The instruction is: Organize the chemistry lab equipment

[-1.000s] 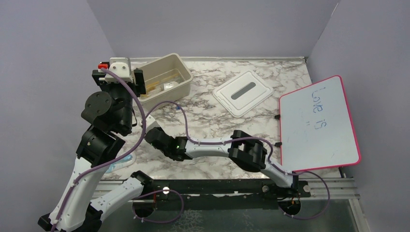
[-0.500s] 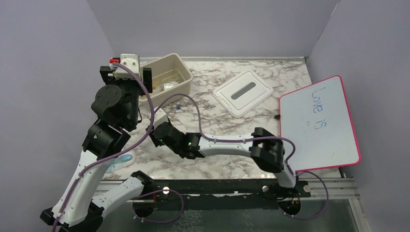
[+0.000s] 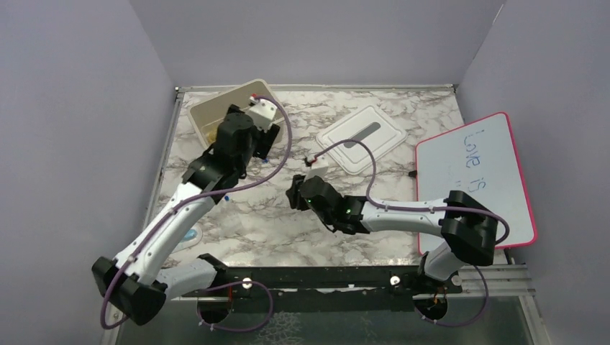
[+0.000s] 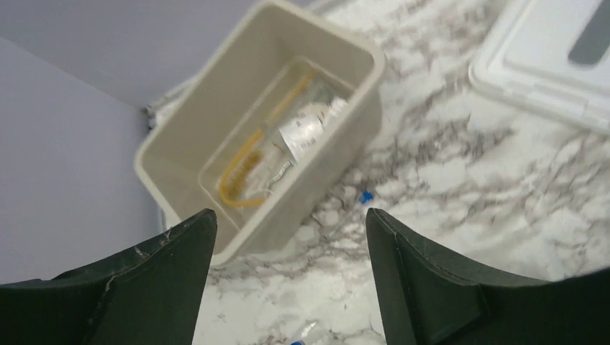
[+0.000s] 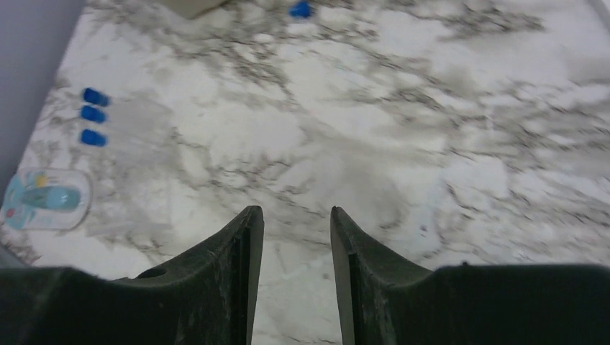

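The amber tubing loop and a black-and-white packet lie inside the beige bin. My left gripper is open and empty, high above the table just in front of the bin; in the top view it hangs by the bin's near side. A tiny blue piece lies beside the bin. My right gripper is slightly open and empty, low over bare marble mid-table, also seen from the top. Three blue pieces lie to its far left.
The bin stands at the back left, partly hidden by my left arm. The white lid lies at the back middle. The red-bordered whiteboard covers the right side. A teal and white blister pack lies near the left front edge.
My left arm has swung right and forward, from left of the bin to over its front. My right arm has drawn back to the right, toward the table's middle.
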Controlling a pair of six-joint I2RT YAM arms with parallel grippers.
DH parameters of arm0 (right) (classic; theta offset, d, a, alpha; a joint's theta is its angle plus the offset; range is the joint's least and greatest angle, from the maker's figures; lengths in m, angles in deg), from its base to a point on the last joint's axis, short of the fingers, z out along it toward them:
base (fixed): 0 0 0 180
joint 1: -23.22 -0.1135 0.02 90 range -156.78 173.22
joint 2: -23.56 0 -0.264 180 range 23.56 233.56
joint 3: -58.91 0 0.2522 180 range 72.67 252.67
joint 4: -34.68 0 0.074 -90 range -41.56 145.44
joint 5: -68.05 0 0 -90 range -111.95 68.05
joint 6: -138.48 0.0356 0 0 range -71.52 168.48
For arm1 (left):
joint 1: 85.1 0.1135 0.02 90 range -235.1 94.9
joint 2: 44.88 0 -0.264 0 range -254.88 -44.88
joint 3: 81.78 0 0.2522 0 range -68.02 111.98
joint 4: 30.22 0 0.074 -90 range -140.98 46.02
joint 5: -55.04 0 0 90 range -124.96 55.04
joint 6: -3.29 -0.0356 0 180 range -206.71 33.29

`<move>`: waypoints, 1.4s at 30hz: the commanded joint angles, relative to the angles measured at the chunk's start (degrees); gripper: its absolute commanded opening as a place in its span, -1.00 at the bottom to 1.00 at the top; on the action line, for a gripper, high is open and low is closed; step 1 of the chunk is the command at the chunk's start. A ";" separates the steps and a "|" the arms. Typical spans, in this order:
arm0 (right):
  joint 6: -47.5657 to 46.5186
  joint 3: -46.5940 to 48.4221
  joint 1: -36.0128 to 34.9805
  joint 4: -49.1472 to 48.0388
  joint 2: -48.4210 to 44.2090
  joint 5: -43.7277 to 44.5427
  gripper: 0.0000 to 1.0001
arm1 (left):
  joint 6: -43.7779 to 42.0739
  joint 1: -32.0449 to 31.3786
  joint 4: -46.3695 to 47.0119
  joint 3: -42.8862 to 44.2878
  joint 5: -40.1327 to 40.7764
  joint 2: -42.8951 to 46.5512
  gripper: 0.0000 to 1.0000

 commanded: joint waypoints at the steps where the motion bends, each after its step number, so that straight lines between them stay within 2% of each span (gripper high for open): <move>1: 11.42 -8.07 2.96 1.00 -5.90 1.42 -0.15 | -1.00 -0.07 -2.46 -5.80 -3.76 -7.42 0.38; 3: 12.67 -10.89 3.31 0.49 -8.09 2.12 -0.16 | -2.46 -0.07 -3.75 -6.12 -5.60 -12.28 0.23; 7: 13.17 -13.90 3.85 -0.98 -10.55 1.90 -0.17 | -4.23 -0.07 -6.27 -3.07 -6.36 -22.57 0.07; 12: 11.88 -14.79 4.05 -1.83 -12.17 1.34 -0.18 | -7.42 1.09 -7.82 1.64 -2.83 -33.49 0.04; 16: 11.71 -15.45 4.14 -1.91 -13.05 1.49 -0.19 | -9.90 3.55 -8.62 4.55 -2.93 -40.31 0.00; 29: 12.04 -14.78 4.24 -0.06 -13.48 2.12 -0.22 | -16.88 9.35 -13.62 12.74 -13.50 -50.86 -0.04; 32: 12.28 -14.55 4.29 0.54 -13.39 2.46 -0.23 | -17.28 10.15 -15.37 13.46 -15.89 -52.33 -0.13; 42: 12.76 -13.96 4.24 1.84 -13.26 3.21 -0.23 | -15.87 10.56 -18.45 14.20 -22.66 -54.09 -0.64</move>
